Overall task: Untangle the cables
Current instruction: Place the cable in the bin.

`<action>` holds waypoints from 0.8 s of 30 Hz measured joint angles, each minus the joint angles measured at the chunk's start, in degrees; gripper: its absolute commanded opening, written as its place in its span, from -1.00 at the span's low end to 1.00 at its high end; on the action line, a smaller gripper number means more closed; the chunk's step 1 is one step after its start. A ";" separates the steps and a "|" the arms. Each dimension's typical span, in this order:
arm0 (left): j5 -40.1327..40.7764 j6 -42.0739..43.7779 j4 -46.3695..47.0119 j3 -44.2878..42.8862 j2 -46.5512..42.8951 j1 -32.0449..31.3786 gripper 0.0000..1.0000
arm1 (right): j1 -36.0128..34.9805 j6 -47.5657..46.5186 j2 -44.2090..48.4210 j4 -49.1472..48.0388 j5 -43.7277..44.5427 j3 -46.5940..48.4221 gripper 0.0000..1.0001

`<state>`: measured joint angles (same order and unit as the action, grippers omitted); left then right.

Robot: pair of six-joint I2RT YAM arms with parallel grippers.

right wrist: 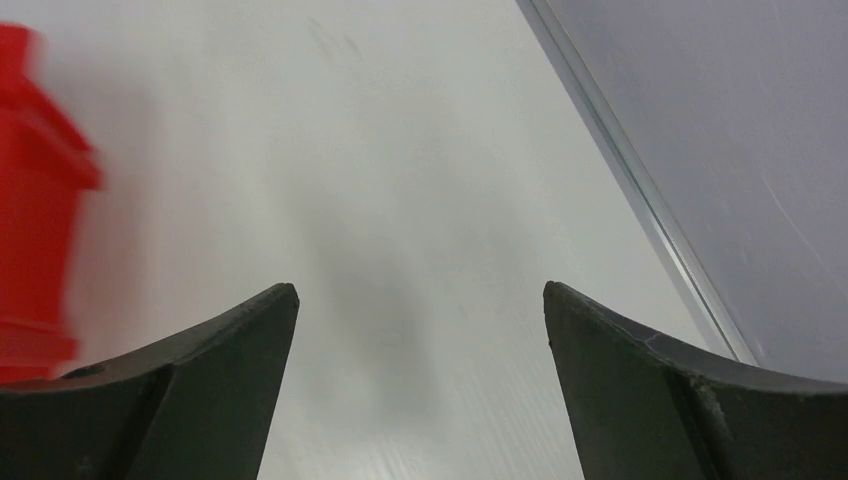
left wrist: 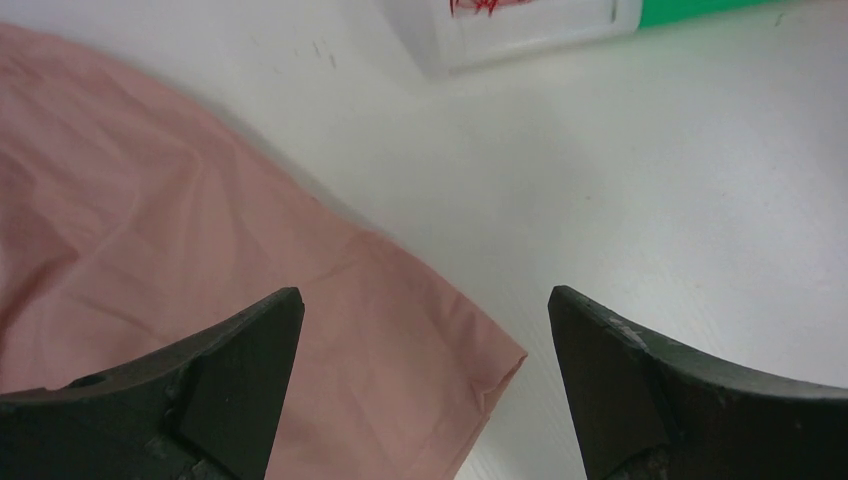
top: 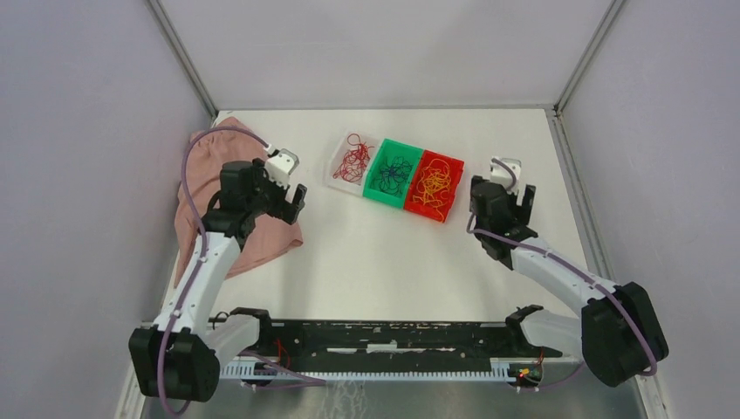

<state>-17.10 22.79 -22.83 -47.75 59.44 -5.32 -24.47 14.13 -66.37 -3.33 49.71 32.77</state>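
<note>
1. Left fingers point(left wrist: 245, 375) are seen spread apart, empty, above a pink cloth point(left wrist: 150, 250).
2. Right fingers point(right wrist: 640, 380) are likewise parted over bare surface point(right wrist: 400, 150).
3. Only overhead are all the cables point(top: 393, 173) shown, laid by colour in three trays point(top: 399, 143).

Pink cloth point(top: 275, 240) rumpled at the left side of the white table point(top: 375, 262). Farther back, touching in a slanted row — clear bin point(top: 334, 162), green bin point(top: 394, 143), red bin point(top: 443, 158).
</note>
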 measured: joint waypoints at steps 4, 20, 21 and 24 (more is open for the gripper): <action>-1.42 -2.45 11.56 10.10 5.68 4.74 0.99 | 4.57 2.89 -0.13 -2.03 4.74 -6.95 0.99; -2.54 -15.50 60.61 28.74 19.80 10.38 0.99 | 14.91 -1.03 -12.17 -32.13 1.40 -13.07 0.99; -2.49 -16.13 62.03 29.11 20.20 10.38 0.99 | 15.56 -1.09 -13.07 -33.22 0.33 -13.16 0.99; -2.58 -17.88 71.30 31.30 22.49 10.38 0.99 | 16.48 -2.10 -14.43 -34.84 -3.65 -13.09 0.99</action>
<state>-19.68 4.91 48.47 -16.45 81.93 5.06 -7.99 12.03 -80.79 -38.17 46.06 19.68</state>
